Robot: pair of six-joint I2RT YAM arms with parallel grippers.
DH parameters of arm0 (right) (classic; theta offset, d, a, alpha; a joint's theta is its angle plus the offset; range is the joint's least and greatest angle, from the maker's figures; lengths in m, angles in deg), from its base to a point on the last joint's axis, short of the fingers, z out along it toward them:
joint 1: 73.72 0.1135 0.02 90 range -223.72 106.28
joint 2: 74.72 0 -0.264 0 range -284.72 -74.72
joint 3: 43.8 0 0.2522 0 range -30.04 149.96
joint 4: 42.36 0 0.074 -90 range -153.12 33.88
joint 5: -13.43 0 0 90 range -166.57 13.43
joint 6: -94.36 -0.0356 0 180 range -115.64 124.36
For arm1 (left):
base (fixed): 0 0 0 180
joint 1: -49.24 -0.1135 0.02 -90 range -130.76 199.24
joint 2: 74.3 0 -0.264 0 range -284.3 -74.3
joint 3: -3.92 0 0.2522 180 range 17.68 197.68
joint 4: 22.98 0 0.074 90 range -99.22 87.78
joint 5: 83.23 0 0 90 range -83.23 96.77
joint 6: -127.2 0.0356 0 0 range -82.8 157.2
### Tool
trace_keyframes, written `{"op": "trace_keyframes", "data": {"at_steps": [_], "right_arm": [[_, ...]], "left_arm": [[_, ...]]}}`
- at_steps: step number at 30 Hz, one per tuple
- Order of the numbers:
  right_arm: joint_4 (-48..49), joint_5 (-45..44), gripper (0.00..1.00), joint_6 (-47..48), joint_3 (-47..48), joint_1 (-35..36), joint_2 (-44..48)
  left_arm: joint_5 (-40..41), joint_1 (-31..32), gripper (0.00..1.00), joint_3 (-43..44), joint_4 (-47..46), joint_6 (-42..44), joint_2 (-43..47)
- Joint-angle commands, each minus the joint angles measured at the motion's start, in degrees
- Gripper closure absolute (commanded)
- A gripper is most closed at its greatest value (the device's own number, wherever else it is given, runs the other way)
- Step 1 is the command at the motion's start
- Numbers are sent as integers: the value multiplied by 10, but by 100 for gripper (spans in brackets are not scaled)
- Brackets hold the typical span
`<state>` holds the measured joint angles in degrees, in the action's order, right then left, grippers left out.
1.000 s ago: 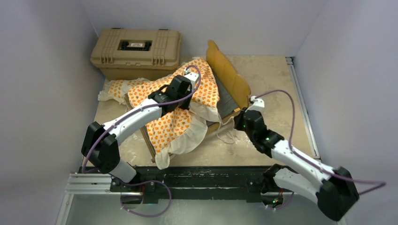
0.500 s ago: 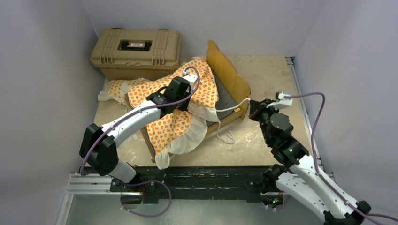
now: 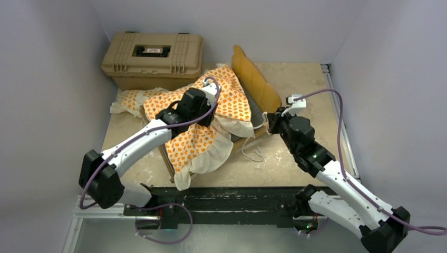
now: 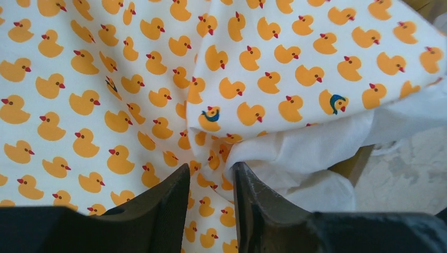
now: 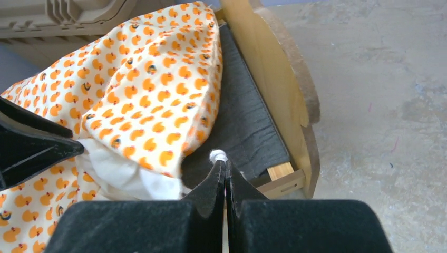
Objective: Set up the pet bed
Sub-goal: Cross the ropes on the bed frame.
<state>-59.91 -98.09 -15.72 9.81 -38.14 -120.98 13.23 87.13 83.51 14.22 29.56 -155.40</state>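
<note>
The pet bed's light-wood frame (image 3: 259, 84) stands tilted at mid-table, its grey base (image 5: 248, 121) partly bare. The duck-print mattress cushion (image 3: 197, 139) with its white ruffle is draped over the frame's left side and spills towards the near edge. A smaller ruffled piece of the same print (image 3: 129, 100) lies to its left. My left gripper (image 3: 209, 117) is lifting off the cushion; its jaws (image 4: 211, 174) stand slightly apart, open, with fabric showing in the gap. My right gripper (image 3: 269, 122) is at the frame's near right corner, shut (image 5: 225, 166) on a white tie string (image 5: 217, 156).
A tan plastic hard case (image 3: 153, 55) sits at the back left against the wall, just behind the cushion. A loose loop of white string (image 3: 253, 153) lies on the table in front of the frame. Walls close in on both sides and at the back.
My right gripper swung out to the right, pulling the string taut, then came back to the frame's corner. My left gripper's jaws parted, and that arm shifted slightly left.
</note>
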Motion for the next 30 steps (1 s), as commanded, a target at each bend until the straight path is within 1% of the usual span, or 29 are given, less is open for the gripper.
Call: {"op": "trace_keyframes", "data": {"at_steps": [1, 5, 9, 13, 17, 20, 24, 30], "right_arm": [[34, 30, 100, 32, 37, -1, -10], [51, 48, 100, 43, 40, -1, -16], [54, 56, 100, 52, 44, -1, -21], [58, 56, 100, 59, 46, 0, -17], [57, 62, 100, 64, 52, -1, -16], [55, 66, 100, 70, 56, -1, -13], [51, 64, 100, 77, 53, -1, -7], [46, 60, 100, 77, 49, 0, -3]], "left_arm": [[-59, -5, 57, -2, -66, 26, 67], [-123, -5, 42, 9, -100, 32, 82], [-195, -5, 38, 26, -159, 8, 58], [-264, -5, 37, 55, -222, -23, 0], [-354, -4, 37, 71, -318, -56, -67], [-393, -1, 37, 79, -368, -70, -111], [-421, 18, 39, 105, -379, -39, -151], [-439, 41, 40, 113, -388, 33, -164]]}}
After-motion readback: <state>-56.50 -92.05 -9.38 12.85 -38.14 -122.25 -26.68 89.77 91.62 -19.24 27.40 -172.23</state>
